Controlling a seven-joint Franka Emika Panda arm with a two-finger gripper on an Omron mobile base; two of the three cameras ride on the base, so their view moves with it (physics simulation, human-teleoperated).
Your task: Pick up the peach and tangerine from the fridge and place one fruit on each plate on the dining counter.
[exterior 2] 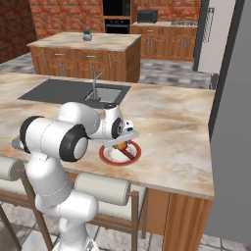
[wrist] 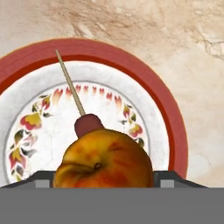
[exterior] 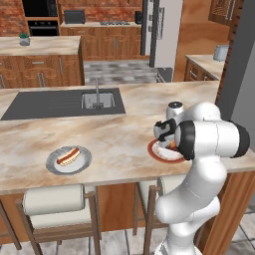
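My gripper (wrist: 103,180) is shut on the peach (wrist: 105,155), a yellow-red fruit held just above a red-rimmed plate (wrist: 173,127). On this plate lies a thin skewer with a reddish-brown bit (wrist: 87,124). The base views show the gripper (exterior: 168,140) (exterior 2: 122,143) low over that plate (exterior: 160,153) (exterior 2: 110,156) near the front edge of the dining counter (exterior: 119,139), with the peach (exterior 2: 120,145) in its fingers. A second, grey plate (exterior: 54,164) with a hot dog sits to the left. The tangerine is out of view. The fridge (exterior: 167,30) stands far back.
A dark inset sink (exterior: 64,102) with a faucet lies across the counter. Padded stools (exterior: 55,199) stand under the counter's front edge. A grey wall (exterior 2: 233,127) rises close on the right. An island with a potted plant (exterior: 24,39) is behind.
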